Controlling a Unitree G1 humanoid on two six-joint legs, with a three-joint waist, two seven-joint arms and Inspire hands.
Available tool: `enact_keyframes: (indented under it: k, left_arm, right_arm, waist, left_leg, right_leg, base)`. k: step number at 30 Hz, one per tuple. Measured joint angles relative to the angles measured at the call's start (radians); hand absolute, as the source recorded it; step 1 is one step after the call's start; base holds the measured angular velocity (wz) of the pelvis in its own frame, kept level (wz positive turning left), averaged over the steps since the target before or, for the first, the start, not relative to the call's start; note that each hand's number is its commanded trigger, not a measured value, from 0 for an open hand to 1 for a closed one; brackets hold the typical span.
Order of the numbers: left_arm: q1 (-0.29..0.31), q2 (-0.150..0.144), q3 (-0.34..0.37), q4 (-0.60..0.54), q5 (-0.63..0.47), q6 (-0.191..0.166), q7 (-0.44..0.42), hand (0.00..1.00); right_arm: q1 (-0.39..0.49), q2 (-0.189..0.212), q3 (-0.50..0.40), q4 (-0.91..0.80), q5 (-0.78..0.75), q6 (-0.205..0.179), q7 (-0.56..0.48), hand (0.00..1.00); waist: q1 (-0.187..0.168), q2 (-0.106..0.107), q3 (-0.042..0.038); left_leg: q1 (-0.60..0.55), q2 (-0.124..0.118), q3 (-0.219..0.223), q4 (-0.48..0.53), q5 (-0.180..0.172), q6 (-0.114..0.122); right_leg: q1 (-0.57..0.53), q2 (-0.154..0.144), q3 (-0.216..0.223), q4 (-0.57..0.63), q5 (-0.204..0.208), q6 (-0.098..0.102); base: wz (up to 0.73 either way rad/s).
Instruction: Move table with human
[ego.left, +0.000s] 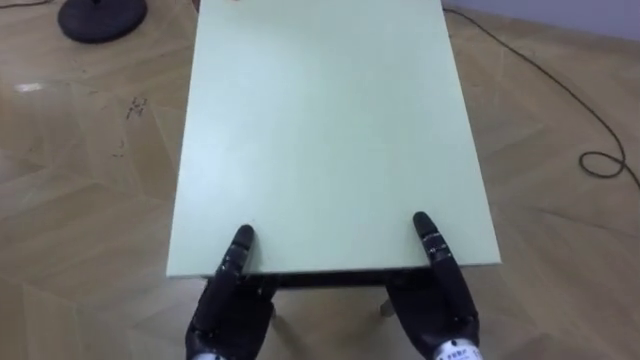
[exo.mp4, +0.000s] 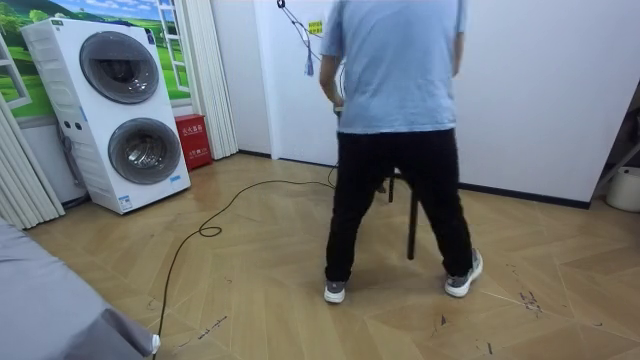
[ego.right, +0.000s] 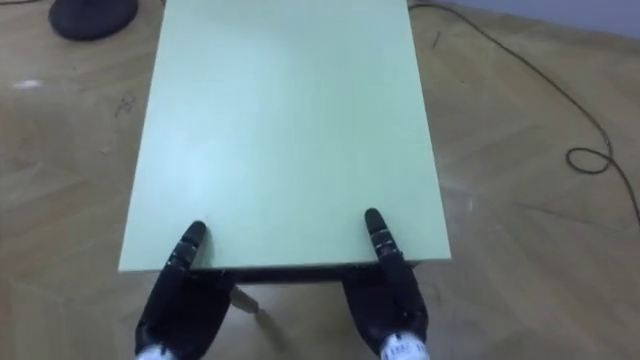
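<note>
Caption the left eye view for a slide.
Robot's left hand and right hand at the near edge of a pale green table over wooden floor.

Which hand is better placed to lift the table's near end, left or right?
Neither wins: left hand and right hand both sit at the green table's near edge, about equally far in from its corners. Likely use both together.

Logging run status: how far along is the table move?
Done: left hand and right hand are set at the near edge of the table. In hand: the person stands at the table, back to the room camera. Left: the carry itself; whether the table is off the floor yet cannot be told.
</note>
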Motion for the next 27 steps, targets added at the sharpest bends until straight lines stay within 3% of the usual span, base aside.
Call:
enact_keyframes:
  k: [2, 5, 10, 13, 17, 18, 22, 25, 27]
  left_arm:
    - [-0.002, -0.001, -0.002, -0.003, -0.001, 0.0, 0.0, 1.0]
    - [-0.002, -0.005, -0.004, -0.008, -0.001, 0.0, 0.0, 1.0]
    - [-0.001, -0.001, -0.015, -0.007, -0.006, 0.0, 0.005, 1.0]
    - [0.0, 0.004, -0.014, -0.007, -0.001, -0.001, 0.011, 1.0]
    - [0.003, 0.023, -0.018, -0.007, 0.006, -0.001, 0.013, 1.0]
    - [0.004, 0.025, -0.017, -0.007, 0.009, -0.001, 0.014, 1.0]
    - [0.012, 0.035, -0.018, -0.007, 0.01, -0.001, 0.018, 1.0]
    - [0.016, 0.039, -0.017, -0.008, 0.01, -0.001, 0.019, 1.0]
    - [0.016, 0.042, -0.014, -0.016, 0.01, -0.001, 0.023, 1.0]
  right_arm:
    - [0.0, -0.001, -0.005, -0.008, -0.004, 0.0, 0.0, 1.0]
    - [-0.002, -0.002, -0.008, -0.011, -0.009, -0.002, 0.0, 1.0]
    - [-0.003, -0.008, -0.015, -0.011, -0.017, 0.004, 0.001, 1.0]
    - [0.003, 0.001, -0.024, -0.003, -0.016, 0.025, 0.001, 1.0]
    - [0.045, 0.036, -0.031, -0.002, -0.022, 0.03, 0.002, 1.0]
    - [0.054, 0.045, -0.031, -0.002, -0.023, 0.029, 0.002, 1.0]
    - [0.064, 0.043, -0.031, 0.001, -0.014, 0.033, 0.001, 1.0]
    - [0.064, 0.039, -0.03, 0.001, -0.014, 0.035, -0.001, 1.0]
    - [0.056, 0.039, -0.031, 0.001, -0.015, 0.039, -0.002, 1.0]
  waist:
    - [-0.003, 0.012, -0.0013]
    - [-0.009, 0.026, -0.0033]
    - [-0.005, 0.023, -0.0031]
    - [-0.003, 0.018, 0.0001]
    - [-0.021, 0.011, 0.0005]
    - [-0.022, 0.004, 0.0003]
    - [-0.019, -0.01, 0.0008]
    - [-0.008, -0.024, -0.0007]
    - [0.01, -0.045, -0.0044]
  left_leg:
    - [-0.018, 0.0, 0.018, 0.012, 0.006, 0.009]
    - [-0.023, -0.023, -0.02, 0.008, 0.018, 0.023]
    - [-0.025, -0.068, -0.029, -0.006, 0.035, 0.05]
    - [-0.029, -0.102, -0.079, -0.004, 0.037, 0.068]
    - [-0.044, -0.148, -0.19, 0.005, 0.051, 0.086]
    - [-0.048, -0.166, -0.221, 0.009, 0.054, 0.09]
    - [-0.053, -0.215, -0.326, 0.015, 0.071, 0.095]
    - [-0.064, -0.229, -0.375, 0.014, 0.086, 0.089]
    - [-0.077, -0.242, -0.411, 0.014, 0.106, 0.081]
  right_leg:
    - [0.0, -0.016, -0.036, 0.014, -0.008, 0.007]
    - [0.016, -0.045, -0.084, 0.046, -0.017, 0.018]
    - [0.023, -0.108, -0.082, 0.118, -0.042, 0.047]
    - [0.049, -0.136, -0.065, 0.144, -0.055, 0.066]
    - [0.084, -0.136, -0.009, 0.139, -0.07, 0.071]
    - [0.091, -0.135, 0.032, 0.139, -0.086, 0.065]
    - [0.113, -0.09, 0.147, 0.127, -0.132, 0.054]
    - [0.129, -0.064, 0.183, 0.096, -0.135, 0.058]
    - [0.146, -0.045, 0.199, 0.058, -0.136, 0.059]
  base:
    - [0.64]
    - [0.59]
    - [0.53]
    - [0.65]
    - [0.92]
    - [0.88]
    - [0.79]
    - [0.6]
    - [0.66]
